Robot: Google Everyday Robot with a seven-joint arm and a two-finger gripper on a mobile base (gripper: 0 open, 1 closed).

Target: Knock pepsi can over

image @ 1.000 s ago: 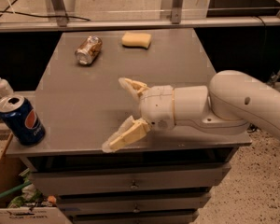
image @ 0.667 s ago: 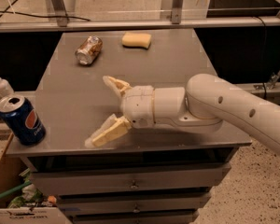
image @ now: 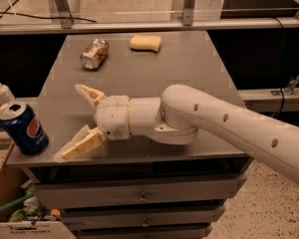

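Observation:
The pepsi can is dark blue with a red-white-blue logo and a silver top. It stands upright at the front left corner of the grey table. My gripper is open, its two cream fingers spread wide and pointing left toward the can. One finger is farther back and the other finger is near the table's front edge. The gripper is a short way right of the can, apart from it.
A brownish-gold and silver can lies on its side at the back left of the table. A yellow sponge lies at the back middle. A white pump bottle stands left of the table. Drawers are below.
My arm and open gripper have moved left across the table toward the pepsi can. The can has not moved.

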